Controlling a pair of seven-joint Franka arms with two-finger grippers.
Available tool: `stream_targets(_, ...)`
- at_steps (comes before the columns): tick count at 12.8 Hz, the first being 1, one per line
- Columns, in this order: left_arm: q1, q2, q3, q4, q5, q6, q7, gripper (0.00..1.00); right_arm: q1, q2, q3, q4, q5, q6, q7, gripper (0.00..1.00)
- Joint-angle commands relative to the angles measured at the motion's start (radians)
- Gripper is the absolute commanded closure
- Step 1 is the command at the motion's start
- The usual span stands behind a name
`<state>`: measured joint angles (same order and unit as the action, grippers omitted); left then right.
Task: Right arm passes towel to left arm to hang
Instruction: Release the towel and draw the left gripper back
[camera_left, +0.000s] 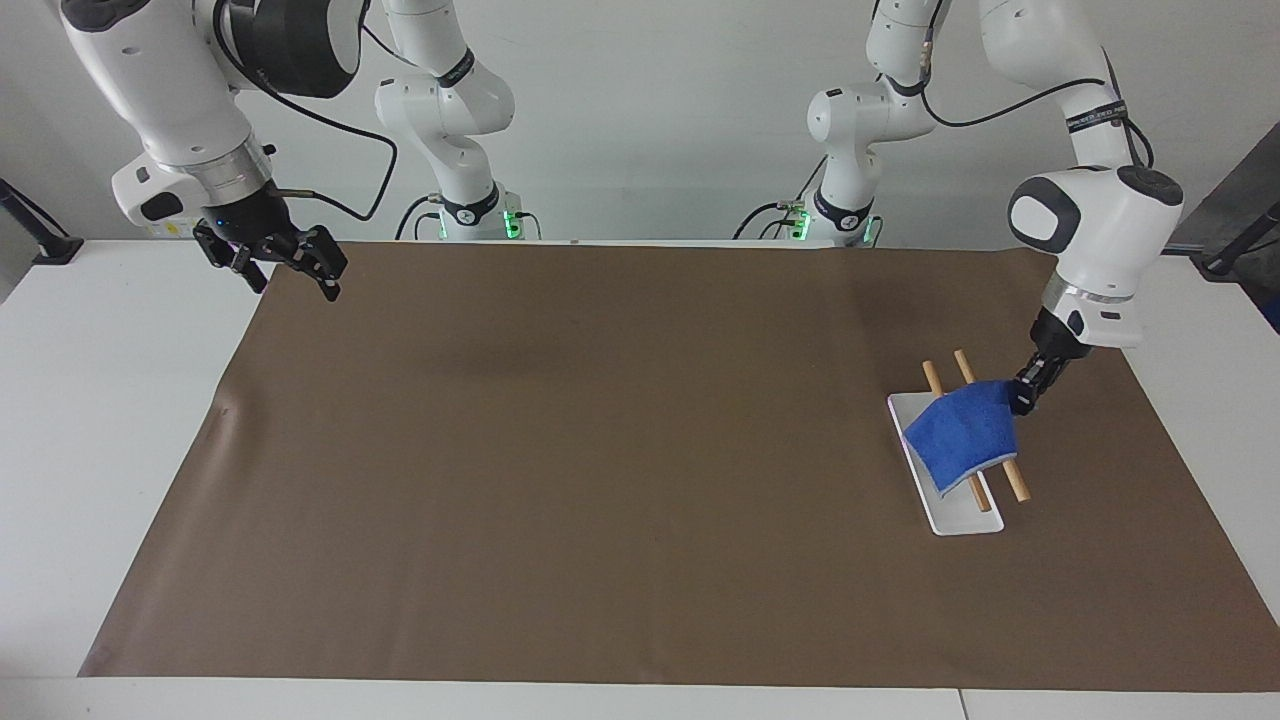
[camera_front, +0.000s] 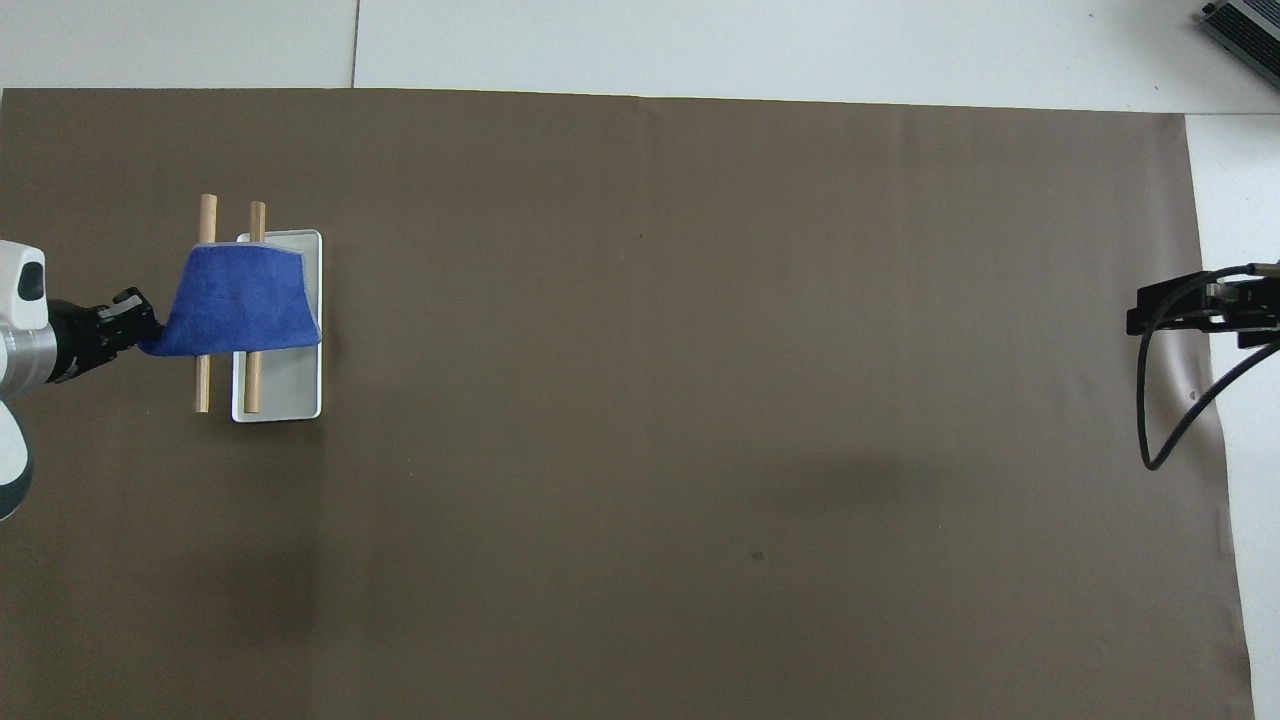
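I see the towel (camera_left: 962, 437) draped over two wooden rods (camera_left: 968, 433) toward the left arm's end of the surface (camera_left: 600, 480). The cloth's long axis runs across the rods, from the corner held at the left arm's side toward the middle of the surface; in the overhead view that is from about nine o'clock to three o'clock. The held corner is drawn to a narrow point, and the free edge hangs wide and low over the white tray (camera_left: 950, 515).

My left pincer (camera_left: 1024, 395) is clamped on that pointed corner, fingertips together on the cloth, just beside the rods at the left arm's end. In the overhead view it (camera_front: 125, 320) sits at nine o'clock from the towel (camera_front: 240, 312).

The rods lie parallel, pointing twelve to six o'clock in the overhead view, their ends sticking out past the towel both ways. The inner rod (camera_front: 254, 310) lies over the white tray (camera_front: 295, 395); the outer one (camera_front: 204, 300) stands just outside the tray's rim. The tray holds nothing else that I can make out.

My right pincer (camera_left: 285, 265) waits with its fingers apart and nothing in them, over the edge of the brown mat (camera_left: 600, 560) at the right arm's end, well apart from the towel.
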<state>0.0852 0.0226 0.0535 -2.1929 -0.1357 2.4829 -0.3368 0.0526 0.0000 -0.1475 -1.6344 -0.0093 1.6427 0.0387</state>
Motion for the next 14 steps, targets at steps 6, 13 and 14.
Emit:
stream_targets(6, -0.001, -0.006, 0.005, -0.007, 0.015, 0.048, 0.018, 0.2, -0.002, -0.034, 0.062, -0.035, 0.018, -0.007, 0.098, 0.0)
stream_targets(13, -0.001, 0.108, 0.0, 0.37, 0.065, -0.408, 0.035, 0.27, -0.003, -0.034, 0.062, -0.038, 0.015, -0.003, 0.086, 0.0)
stream_targets(14, -0.004, 0.118, -0.01, 0.415, 0.099, -0.486, 0.035, 0.27, -0.004, -0.034, 0.062, -0.038, 0.011, -0.003, 0.087, 0.0)
